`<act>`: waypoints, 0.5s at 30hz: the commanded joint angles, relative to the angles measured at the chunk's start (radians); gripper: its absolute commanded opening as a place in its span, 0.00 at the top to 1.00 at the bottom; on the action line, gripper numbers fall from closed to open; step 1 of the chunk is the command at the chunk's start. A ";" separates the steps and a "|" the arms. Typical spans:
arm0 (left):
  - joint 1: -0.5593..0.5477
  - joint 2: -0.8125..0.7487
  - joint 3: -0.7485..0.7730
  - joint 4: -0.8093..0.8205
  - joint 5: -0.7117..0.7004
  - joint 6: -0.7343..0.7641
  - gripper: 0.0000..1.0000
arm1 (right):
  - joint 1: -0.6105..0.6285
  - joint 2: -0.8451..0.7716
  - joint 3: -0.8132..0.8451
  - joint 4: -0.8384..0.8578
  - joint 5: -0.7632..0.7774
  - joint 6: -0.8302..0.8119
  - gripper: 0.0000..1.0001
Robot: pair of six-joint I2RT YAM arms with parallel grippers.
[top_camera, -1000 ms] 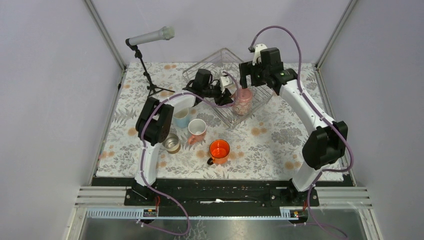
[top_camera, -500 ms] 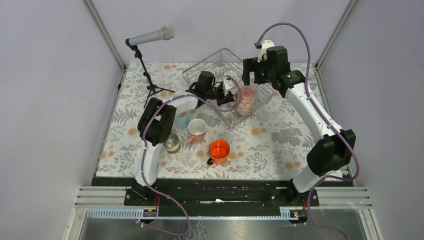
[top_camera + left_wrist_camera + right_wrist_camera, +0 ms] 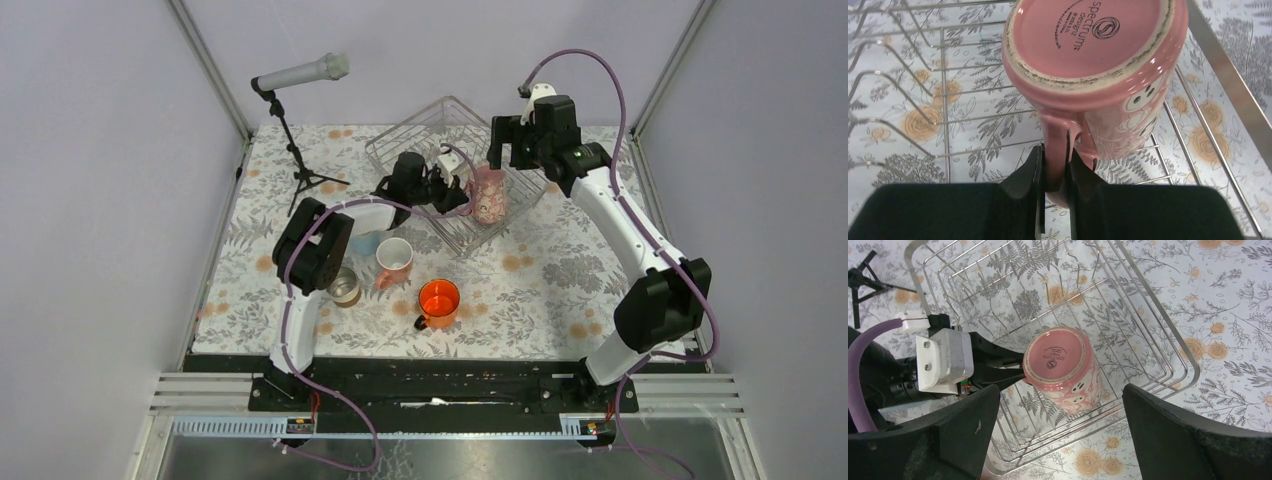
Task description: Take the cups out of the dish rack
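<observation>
Four cups stand on the worktop (image 3: 560, 290) below and left of the dish rack (image 3: 440, 115) in the top view: light blue mug (image 3: 365, 243), half hidden under the left arm, salmon-pink mug (image 3: 394, 260), steel cup (image 3: 344, 287) and orange mug (image 3: 438, 300). The fifth, the dusty-pink mug (image 3: 487, 195), is inside the rack, base up and tilted, toward the rack's lower right in the right wrist view. Left claw (image 3: 1055, 160) pinches its handle, both fingers tight against it. I can't tell whether the mug's rim touches the wires. Right claw (image 3: 1062, 390) hangs above the mug, fingers spread wide, touching nothing. Rack is at upper centre of the top view.
</observation>
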 commanded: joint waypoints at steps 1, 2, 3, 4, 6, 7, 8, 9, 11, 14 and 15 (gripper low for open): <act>0.003 -0.093 -0.018 0.188 -0.107 -0.193 1.00 | -0.009 -0.055 -0.007 0.048 0.069 0.079 0.00; 0.002 -0.089 -0.007 0.180 -0.117 -0.211 1.00 | -0.010 -0.057 -0.010 0.050 0.074 0.089 0.00; 0.003 -0.084 0.006 0.174 -0.122 -0.239 1.00 | -0.011 -0.058 -0.015 0.050 0.076 0.101 0.00; 0.004 -0.081 0.013 0.169 -0.126 -0.262 1.00 | -0.013 -0.058 -0.017 0.050 0.074 0.114 0.00; 0.005 -0.075 0.030 0.160 -0.130 -0.312 1.00 | -0.015 -0.063 -0.029 0.052 0.074 0.134 0.00; 0.005 -0.072 0.042 0.151 -0.132 -0.339 1.00 | -0.019 -0.065 -0.035 0.055 0.071 0.147 0.00; 0.006 -0.068 0.050 0.143 -0.137 -0.364 1.00 | -0.025 -0.068 -0.047 0.062 0.063 0.162 0.00; 0.006 -0.065 0.061 0.135 -0.142 -0.391 1.00 | -0.032 -0.075 -0.061 0.073 0.049 0.181 0.00; 0.008 -0.056 0.081 0.123 -0.146 -0.452 1.00 | -0.053 -0.083 -0.092 0.104 -0.006 0.229 0.00; 0.010 -0.045 0.108 0.112 -0.150 -0.565 1.00 | -0.056 -0.076 -0.125 0.140 -0.056 0.279 0.00; 0.010 -0.039 0.119 0.104 -0.149 -0.598 1.00 | -0.057 -0.072 -0.132 0.145 -0.063 0.289 0.00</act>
